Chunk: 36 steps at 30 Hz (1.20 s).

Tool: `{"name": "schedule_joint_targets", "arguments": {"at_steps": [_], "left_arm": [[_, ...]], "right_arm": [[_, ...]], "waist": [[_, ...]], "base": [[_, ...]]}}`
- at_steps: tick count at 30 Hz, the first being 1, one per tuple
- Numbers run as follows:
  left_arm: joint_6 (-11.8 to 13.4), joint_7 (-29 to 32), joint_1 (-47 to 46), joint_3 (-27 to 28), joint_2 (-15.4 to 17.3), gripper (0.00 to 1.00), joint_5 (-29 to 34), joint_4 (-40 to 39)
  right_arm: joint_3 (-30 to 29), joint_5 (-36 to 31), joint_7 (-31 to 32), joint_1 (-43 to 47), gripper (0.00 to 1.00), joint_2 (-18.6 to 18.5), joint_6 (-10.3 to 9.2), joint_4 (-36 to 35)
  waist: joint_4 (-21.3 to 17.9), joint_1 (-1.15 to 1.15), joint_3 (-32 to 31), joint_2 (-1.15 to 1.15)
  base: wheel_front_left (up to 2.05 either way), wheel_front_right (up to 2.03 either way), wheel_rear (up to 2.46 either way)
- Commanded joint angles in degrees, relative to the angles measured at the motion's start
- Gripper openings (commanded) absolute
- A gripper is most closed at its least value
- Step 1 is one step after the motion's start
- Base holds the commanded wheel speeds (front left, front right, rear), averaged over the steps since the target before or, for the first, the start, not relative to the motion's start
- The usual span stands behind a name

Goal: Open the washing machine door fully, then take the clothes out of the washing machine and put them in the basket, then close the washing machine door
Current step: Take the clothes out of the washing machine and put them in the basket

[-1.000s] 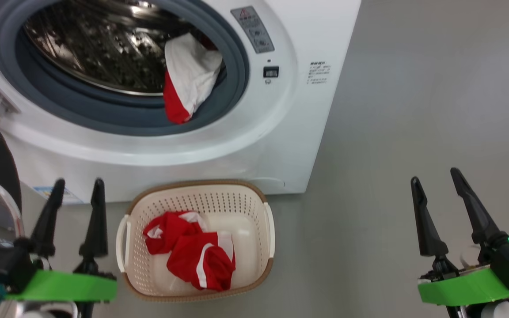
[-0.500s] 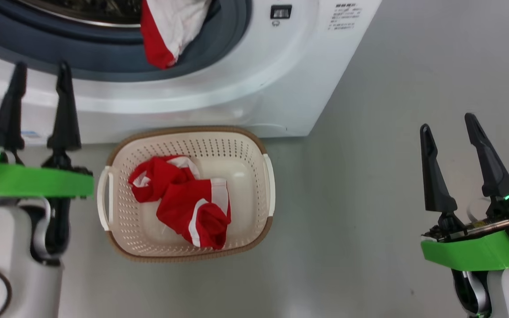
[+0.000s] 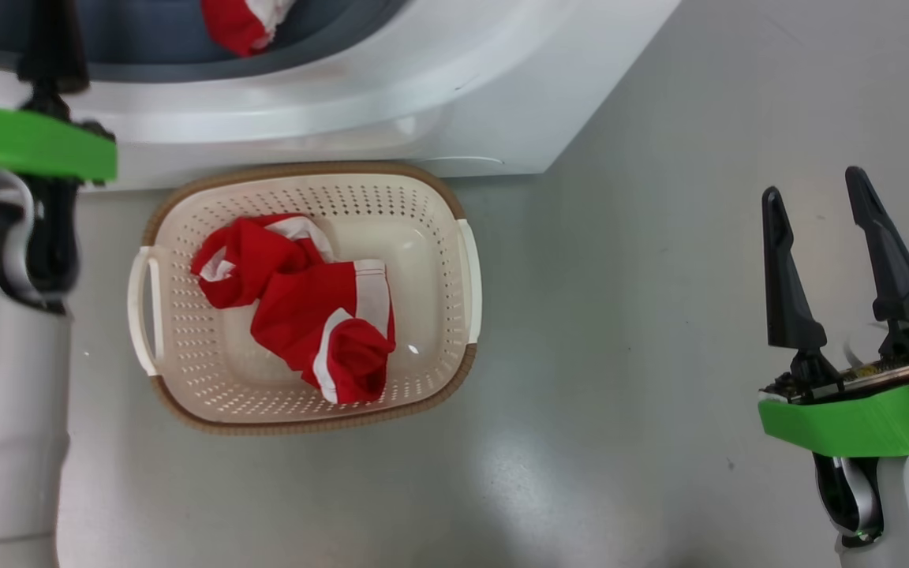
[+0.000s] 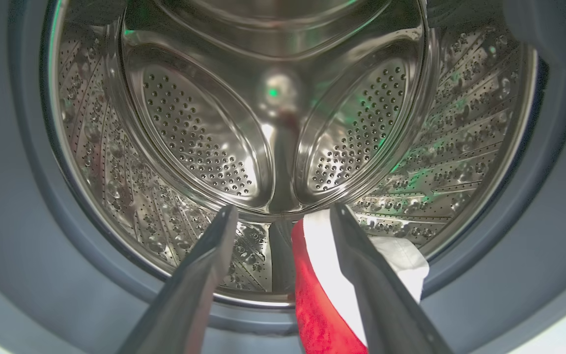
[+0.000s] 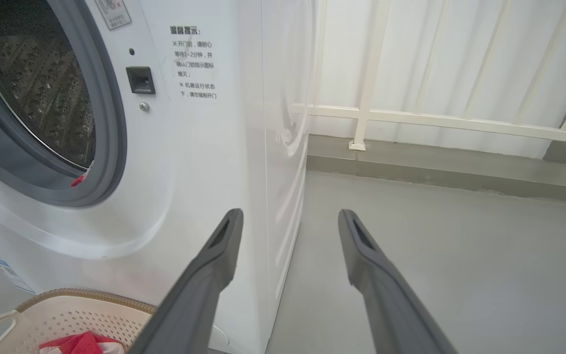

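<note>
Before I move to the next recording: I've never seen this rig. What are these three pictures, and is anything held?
A two-armed robot is emptying a washing machine. The head camera looks down: the basket stands on the grey floor by the machine, with red and white clothes in it. The two wrist cameras look along each gripper's dark fingers. The left gripper points into the steel drum, where one more garment hangs over the lip. The right gripper hovers beside the machine. Both are open, holding nothing.
</note>
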Motion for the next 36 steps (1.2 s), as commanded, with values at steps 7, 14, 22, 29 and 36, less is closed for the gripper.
{"name": "schedule_joint_targets", "arguments": {"at_steps": [7,14,22,29,36], "left_arm": [[-1.0,0.2,-8.5,0.2,3.5,1.00,-2.4,7.5],[-1.3,8.9,-14.4,-1.3,1.6,1.00,-14.1,12.0],[-1.3,22.4,-17.2,-5.0,3.3,1.00,-21.4,15.9],[-1.3,29.2,-18.2,-7.1,3.5,1.00,-23.4,18.3],[-1.1,32.4,-18.7,-9.2,4.2,1.00,-22.7,20.0]], "right_arm": [[0.8,-0.8,-0.4,-1.0,1.00,-0.4,0.36,-0.3],[1.3,-0.7,-0.4,-1.1,1.00,-0.4,0.36,1.2],[2.1,0.0,-0.4,-1.7,1.00,-0.4,0.36,3.0],[3.0,0.5,-0.4,-1.9,1.00,-0.4,0.36,3.3],[3.8,1.3,-0.4,-2.3,1.00,-0.4,0.36,3.6]], "waist": [[-2.0,0.00,1.8,-0.01],[-2.9,0.00,2.6,-0.01],[-3.8,0.00,2.6,-0.01],[-4.9,0.00,2.8,-0.01],[-6.1,0.00,3.3,-0.01]], "base": [[0.00,0.00,0.00],[0.00,0.00,0.00],[0.00,0.00,0.00],[0.00,0.00,0.00],[0.00,0.00,0.00]]}}
